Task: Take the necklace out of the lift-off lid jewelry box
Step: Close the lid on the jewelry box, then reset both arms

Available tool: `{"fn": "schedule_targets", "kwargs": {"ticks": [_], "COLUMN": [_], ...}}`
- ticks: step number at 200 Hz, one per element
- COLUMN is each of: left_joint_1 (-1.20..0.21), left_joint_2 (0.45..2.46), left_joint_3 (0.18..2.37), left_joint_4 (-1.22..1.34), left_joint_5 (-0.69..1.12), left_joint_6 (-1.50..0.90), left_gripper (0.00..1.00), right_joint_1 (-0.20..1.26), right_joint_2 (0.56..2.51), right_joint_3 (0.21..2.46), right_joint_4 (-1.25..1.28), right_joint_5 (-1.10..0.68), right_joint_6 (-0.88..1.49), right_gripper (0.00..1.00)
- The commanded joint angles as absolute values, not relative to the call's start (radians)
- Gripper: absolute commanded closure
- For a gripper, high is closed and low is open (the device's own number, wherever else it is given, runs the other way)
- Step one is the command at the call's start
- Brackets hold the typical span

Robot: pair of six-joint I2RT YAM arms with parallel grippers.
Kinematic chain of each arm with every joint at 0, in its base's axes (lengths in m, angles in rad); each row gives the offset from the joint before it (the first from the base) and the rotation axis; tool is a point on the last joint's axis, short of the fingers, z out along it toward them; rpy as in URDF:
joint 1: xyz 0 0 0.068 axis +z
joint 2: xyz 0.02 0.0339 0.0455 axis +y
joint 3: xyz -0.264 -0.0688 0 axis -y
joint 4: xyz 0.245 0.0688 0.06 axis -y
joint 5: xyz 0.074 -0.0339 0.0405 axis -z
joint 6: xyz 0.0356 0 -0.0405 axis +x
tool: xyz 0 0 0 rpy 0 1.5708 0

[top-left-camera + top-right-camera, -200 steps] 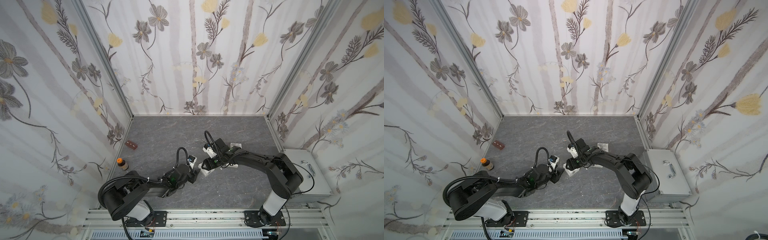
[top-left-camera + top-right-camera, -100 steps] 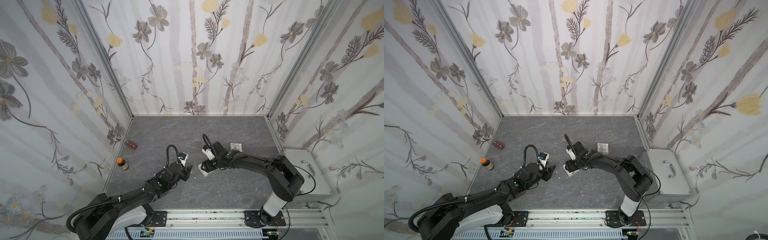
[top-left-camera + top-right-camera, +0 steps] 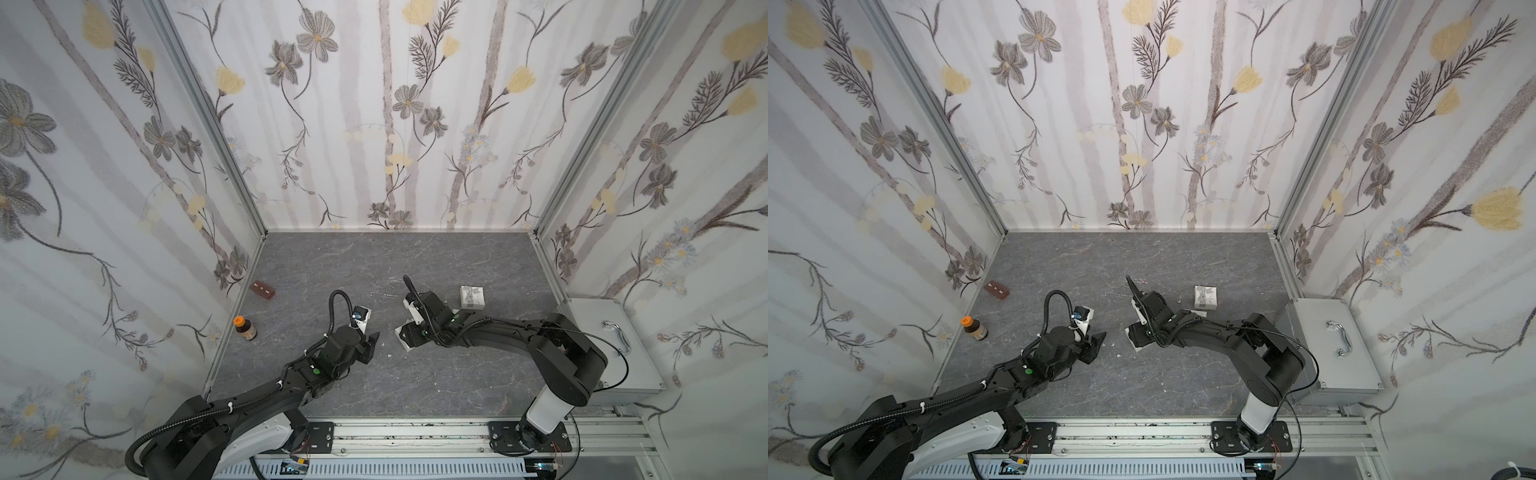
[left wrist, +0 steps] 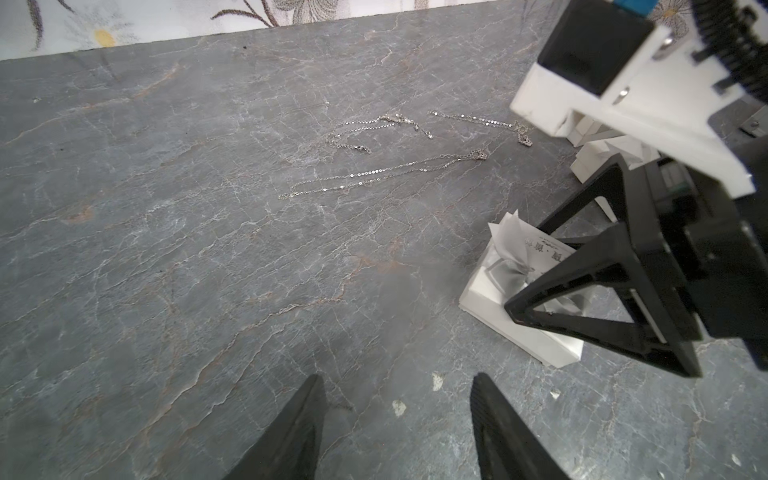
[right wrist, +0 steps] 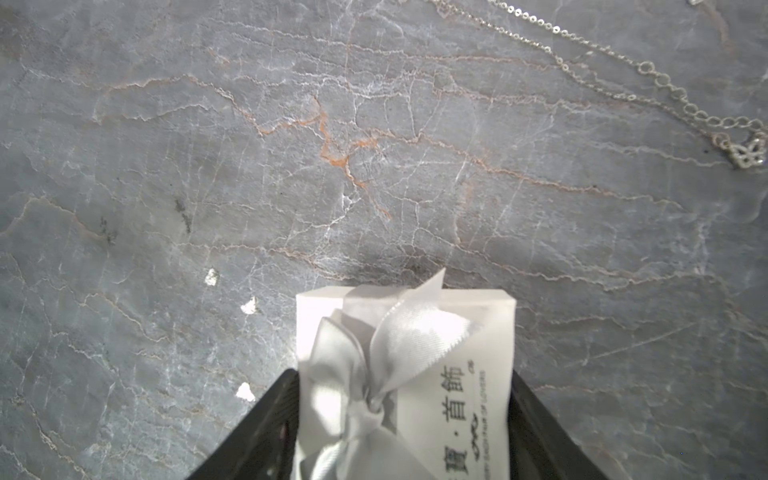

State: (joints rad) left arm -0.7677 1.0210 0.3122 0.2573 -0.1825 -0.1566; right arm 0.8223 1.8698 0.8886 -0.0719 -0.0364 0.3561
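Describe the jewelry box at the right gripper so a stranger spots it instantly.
On the grey marbled tabletop, look near the middle, at the right gripper. The white box sits between its fingers, topped with a silver ribbon bow and black printed characters; the other white box lies free, nearer the right wall.

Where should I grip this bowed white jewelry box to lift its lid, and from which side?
Grip the white jewelry box high on its two plain side walls, coming down from above so the jaws straddle the satin bow. The bow clutters the top; only the sides are flat and parallel. The right gripper presses exactly those walls; the open left gripper could steady the base.
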Motion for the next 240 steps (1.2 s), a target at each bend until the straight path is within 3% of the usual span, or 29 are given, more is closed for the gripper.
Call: {"fn": "schedule_targets", "kwargs": {"ticks": [1, 55, 106, 129, 162, 240], "left_joint_1": [-0.759, -0.742, -0.724, -0.694, -0.606, -0.403], "left_joint_2": [1.021, 1.023, 1.029, 1.028, 0.99, 0.913], "left_joint_3": [0.316, 0.32, 0.329, 0.359, 0.401, 0.449], "left_joint_4": [0.254, 0.253, 0.24, 0.191, 0.119, 0.038], "left_joint_5": [-0.186, -0.168, -0.144, -0.144, -0.134, -0.077], "left_joint_6": [-0.163, -0.168, -0.17, -0.166, -0.159, -0.149], "left_gripper": [0.42, 0.42, 0.41, 0.36, 0.32, 0.3], "right_joint_1": [0.821, 0.822, 0.822, 0.821, 0.821, 0.845], "right_joint_2": [1.866, 1.766, 1.734, 1.7, 1.687, 1.798], "right_joint_3": [0.846, 0.879, 0.948, 0.936, 0.917, 0.927], "right_joint_4": [-0.181, -0.216, -0.324, -0.315, -0.301, -0.308], "right_joint_5": [0.085, 0.093, 0.152, 0.116, 0.066, 0.102], "right_joint_6": [0.416, 0.369, 0.334, 0.331, 0.327, 0.334], "right_gripper": [0.35, 0.19, 0.19, 0.23, 0.43, 0.54]}}
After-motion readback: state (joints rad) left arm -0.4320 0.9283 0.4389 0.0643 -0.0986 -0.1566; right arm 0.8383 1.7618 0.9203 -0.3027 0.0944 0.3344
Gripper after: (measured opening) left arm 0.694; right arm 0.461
